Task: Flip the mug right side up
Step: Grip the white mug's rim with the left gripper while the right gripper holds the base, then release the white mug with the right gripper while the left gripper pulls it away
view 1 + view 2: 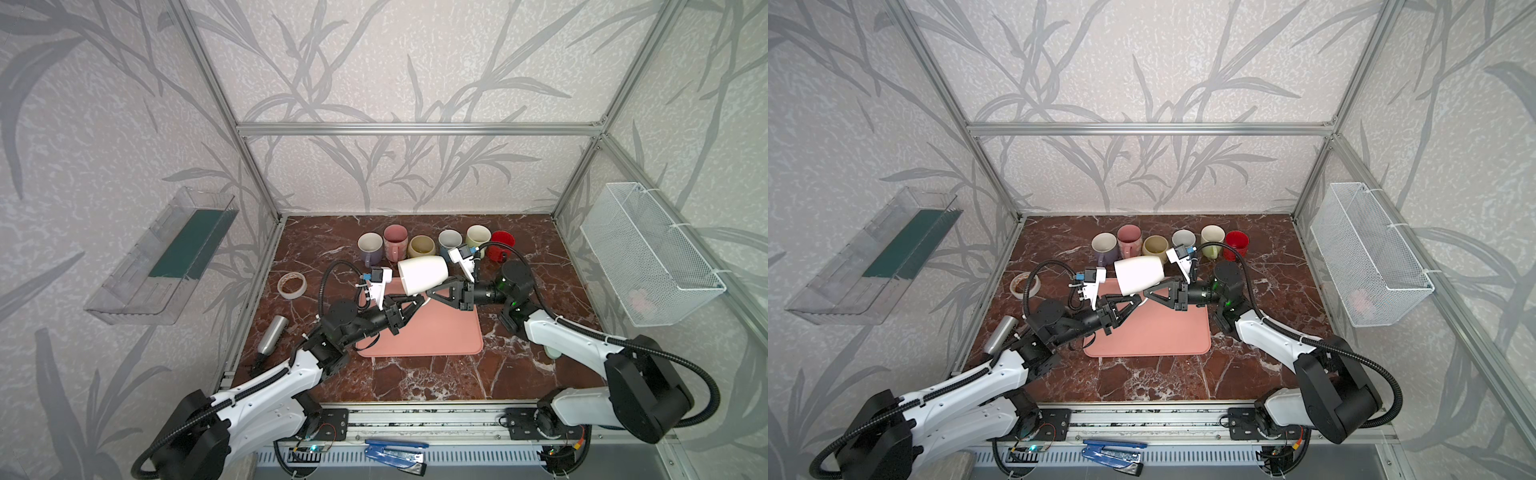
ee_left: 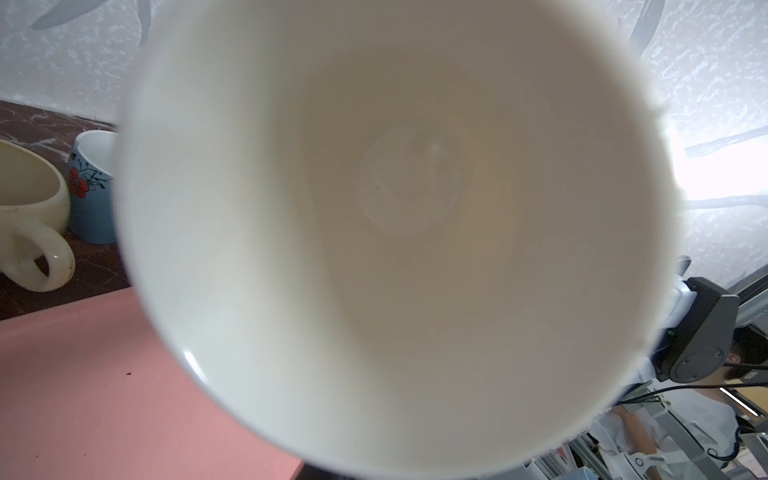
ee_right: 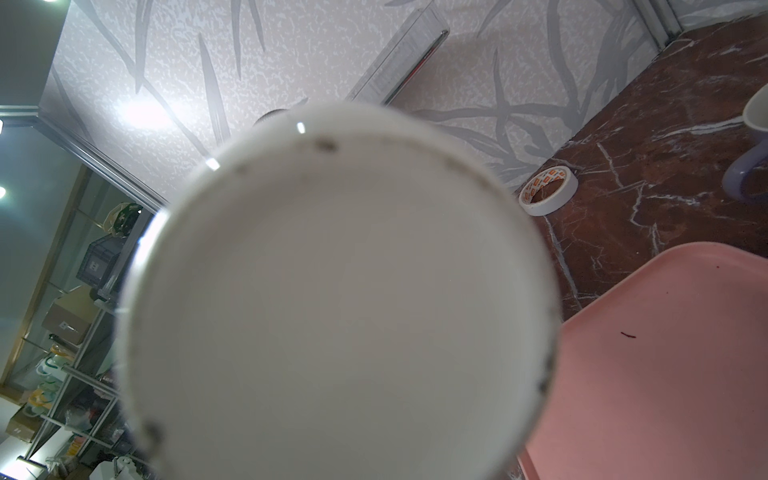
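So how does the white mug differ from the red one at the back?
The white mug is lifted off the table, above the mat; the red mug stands on the table at the end of the back row. The white mug is tipped on its side, mouth sideways; the red mug is upright, mouth up. One is white, the other red. Both look empty.

Seven mugs (image 1: 423,274) — one mat (image 1: 440,332), one tape roll (image 1: 291,285).

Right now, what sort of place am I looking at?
Probably a robot test booth in a lab, not a kitchen: an aluminium frame with wallpapered panels, two robot arms, left and right, mounted at a marble-look table, and storage shelves outside.
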Available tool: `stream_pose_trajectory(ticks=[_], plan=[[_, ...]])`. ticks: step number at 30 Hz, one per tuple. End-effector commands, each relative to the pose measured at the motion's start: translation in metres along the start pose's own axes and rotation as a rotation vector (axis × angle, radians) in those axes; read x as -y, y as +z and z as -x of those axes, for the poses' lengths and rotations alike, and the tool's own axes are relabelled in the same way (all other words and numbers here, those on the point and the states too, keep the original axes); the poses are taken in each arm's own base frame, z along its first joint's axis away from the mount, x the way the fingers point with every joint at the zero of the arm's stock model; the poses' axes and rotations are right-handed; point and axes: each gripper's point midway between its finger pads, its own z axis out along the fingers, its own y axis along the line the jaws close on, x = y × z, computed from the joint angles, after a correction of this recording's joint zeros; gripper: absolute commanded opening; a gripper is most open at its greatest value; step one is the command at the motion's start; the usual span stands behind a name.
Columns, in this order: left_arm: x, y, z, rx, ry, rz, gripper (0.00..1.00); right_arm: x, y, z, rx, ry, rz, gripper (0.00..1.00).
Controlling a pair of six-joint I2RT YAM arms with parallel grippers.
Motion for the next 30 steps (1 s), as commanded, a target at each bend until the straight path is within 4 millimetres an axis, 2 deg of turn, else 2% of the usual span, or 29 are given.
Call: stream_pose_trajectory(ticks=[1,8,15,21,25,30], plan=[[0.024,0.005,0.012,0.007,0.039,-0.098,0.22,-0.019,-0.001,0.009,0.017,-0.101,0.055,0.0],[0.027,0.008,0.013,0.002,0.035,-0.112,0.25,-0.021,0.001,0.004,0.0,-0.101,0.067,0.0],[0.024,0.009,0.017,0.008,0.042,-0.082,0.14,-0.023,0.001,0.0,-0.007,-0.103,0.071,0.0],[0.019,0.006,0.021,0.04,0.039,-0.052,0.12,-0.023,0.006,-0.01,-0.031,-0.102,0.077,0.0],[0.02,0.005,0.025,0.053,0.045,-0.049,0.01,-0.023,0.006,-0.011,-0.031,-0.098,0.075,0.0],[0.015,0.004,0.026,0.065,0.034,-0.021,0.0,-0.019,0.006,-0.01,-0.026,-0.1,0.056,0.0]])
